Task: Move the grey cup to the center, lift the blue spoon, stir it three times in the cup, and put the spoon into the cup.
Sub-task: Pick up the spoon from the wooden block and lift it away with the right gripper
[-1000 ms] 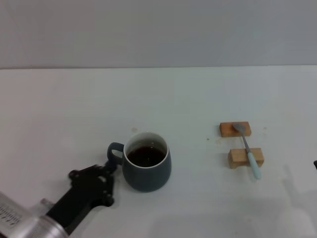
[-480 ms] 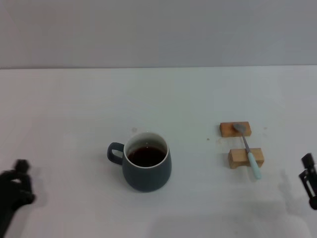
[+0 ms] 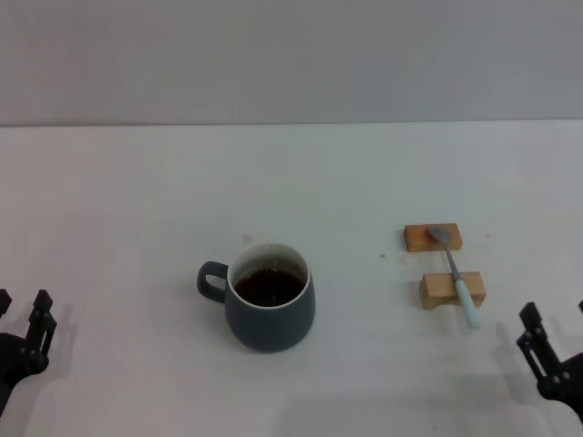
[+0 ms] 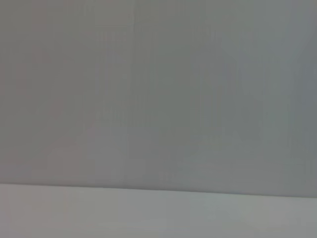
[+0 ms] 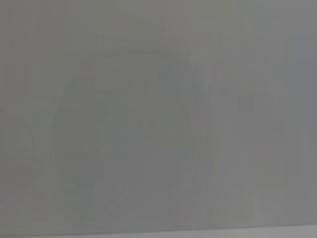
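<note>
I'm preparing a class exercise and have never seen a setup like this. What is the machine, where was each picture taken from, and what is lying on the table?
It is a two-armed robot. The head view looks down on a white table. On it stand the grey cup with dark liquid, and the blue spoon resting across two wooden blocks. The left gripper sits at the lower left edge, the right gripper at the lower right; both are open and hold nothing. The two wrist views show only blank wall and table.

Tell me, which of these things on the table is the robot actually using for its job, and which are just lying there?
Part of the job:
grey cup, with dark liquid inside
blue spoon, resting across the blocks
left gripper and right gripper, at the near corners

Just lying about:
two wooden blocks
</note>
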Controlling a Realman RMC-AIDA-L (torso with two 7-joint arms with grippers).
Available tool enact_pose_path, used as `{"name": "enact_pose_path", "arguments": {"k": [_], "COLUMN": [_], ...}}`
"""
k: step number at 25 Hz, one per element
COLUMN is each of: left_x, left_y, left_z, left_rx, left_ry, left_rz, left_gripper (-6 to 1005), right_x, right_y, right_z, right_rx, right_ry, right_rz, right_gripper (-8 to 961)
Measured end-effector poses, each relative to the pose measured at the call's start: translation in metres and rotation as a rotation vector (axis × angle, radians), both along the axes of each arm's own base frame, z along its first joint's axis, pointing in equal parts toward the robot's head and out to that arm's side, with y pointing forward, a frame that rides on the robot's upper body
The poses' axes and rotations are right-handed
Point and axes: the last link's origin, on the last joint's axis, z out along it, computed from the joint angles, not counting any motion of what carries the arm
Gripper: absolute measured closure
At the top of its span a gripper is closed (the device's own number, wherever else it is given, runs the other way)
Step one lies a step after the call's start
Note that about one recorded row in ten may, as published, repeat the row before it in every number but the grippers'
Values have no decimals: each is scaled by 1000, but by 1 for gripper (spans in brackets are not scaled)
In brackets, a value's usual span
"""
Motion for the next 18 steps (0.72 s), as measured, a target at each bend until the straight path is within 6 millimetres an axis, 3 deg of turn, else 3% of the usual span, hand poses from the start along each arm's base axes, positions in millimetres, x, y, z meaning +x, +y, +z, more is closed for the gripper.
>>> {"name": "enact_pose_path", "arguments": {"k": [5, 18], "left_x": [-2, -2], "left_y": [1, 1], "left_z": [2, 4], "left_rx": [2, 14], "left_ry": [8, 9], "left_rz": [3, 2], "left_gripper": [327, 149], "right_x": [-2, 0], "right_y": [6, 9], "right_z": [-5, -11], "right_rx": [-27, -67], "right_ry": [2, -6], "right_rz": [-2, -20], "right_gripper": [218, 220]}}
